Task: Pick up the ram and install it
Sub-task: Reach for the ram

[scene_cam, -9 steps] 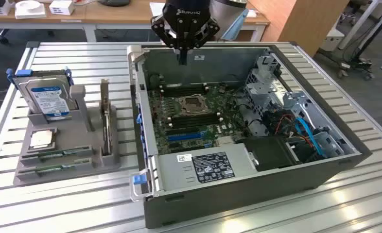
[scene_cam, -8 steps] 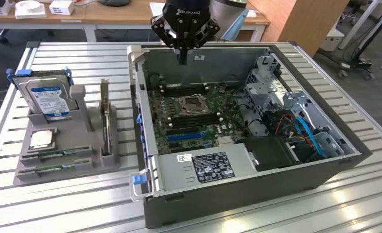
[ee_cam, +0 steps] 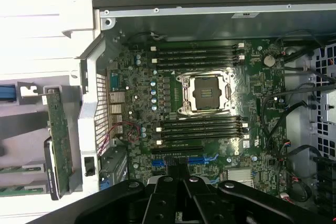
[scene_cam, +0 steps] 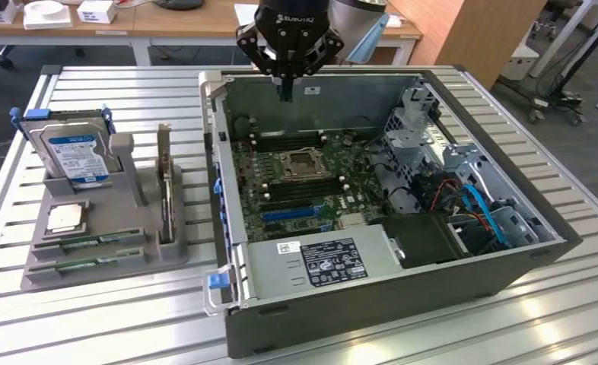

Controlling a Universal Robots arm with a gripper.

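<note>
Two green ram sticks [scene_cam: 88, 243] lie flat in the front slots of a grey holder [scene_cam: 137, 255] at the exterior view's left; their ends show as ram strips [ee_cam: 21, 169] in the wrist view. My gripper [scene_cam: 286, 96] hangs above the back of the open computer case [scene_cam: 380, 304], far from the holder. Its fingers are shut with nothing between them. In the wrist view the gripper [ee_cam: 178, 170] looks down on the motherboard's empty black memory slots [ee_cam: 202, 128] beside the CPU socket [ee_cam: 206, 94].
The grey holder also carries a silver hard drive [scene_cam: 76, 156], an upright expansion card [scene_cam: 164, 182] and a small square chip [scene_cam: 65, 218]. Inside the case are a power supply [scene_cam: 325, 262], cables and a drive cage [scene_cam: 421, 129]. The case stands on a slatted metal table [scene_cam: 106, 84].
</note>
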